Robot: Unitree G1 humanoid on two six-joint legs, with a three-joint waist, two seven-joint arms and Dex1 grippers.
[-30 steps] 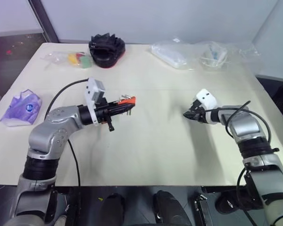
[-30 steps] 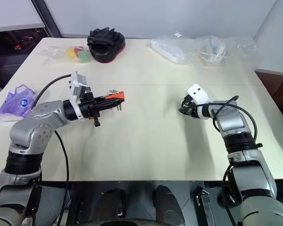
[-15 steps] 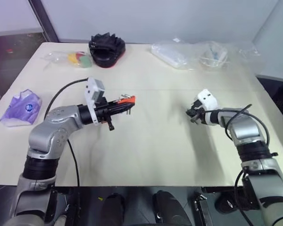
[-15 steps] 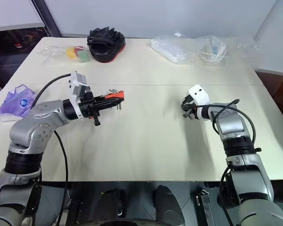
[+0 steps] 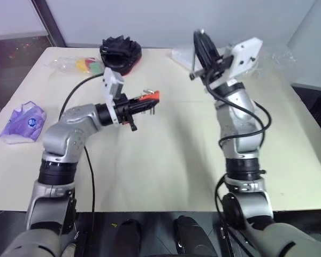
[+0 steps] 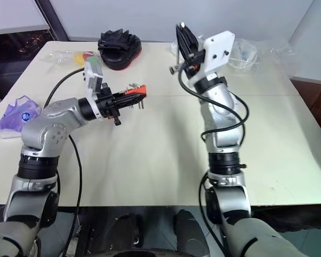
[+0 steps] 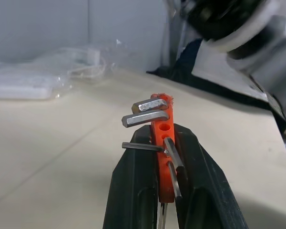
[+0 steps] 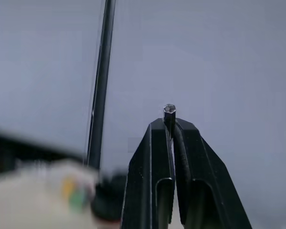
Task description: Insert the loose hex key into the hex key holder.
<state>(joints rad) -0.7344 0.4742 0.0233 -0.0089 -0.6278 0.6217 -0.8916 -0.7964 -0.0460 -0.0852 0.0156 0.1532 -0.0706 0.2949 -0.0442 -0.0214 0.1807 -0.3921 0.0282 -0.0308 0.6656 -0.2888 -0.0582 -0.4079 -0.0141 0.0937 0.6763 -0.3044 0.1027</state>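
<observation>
Cream table [image 5: 166, 160], left jaws clamping hex key holder [image 7: 163, 143], right jaws pinching loose hex key [image 8: 169, 114]

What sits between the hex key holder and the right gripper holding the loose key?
Nothing: in the left eye view only bare table shows between the hex key holder and the raised right gripper with the loose hex key.

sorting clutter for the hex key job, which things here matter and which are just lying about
In the job:
- hex key holder, clamped in left gripper
- loose hex key, pinched in right gripper

Lying about on the table:
- black round object
- purple packet
- clear plastic bags
</observation>
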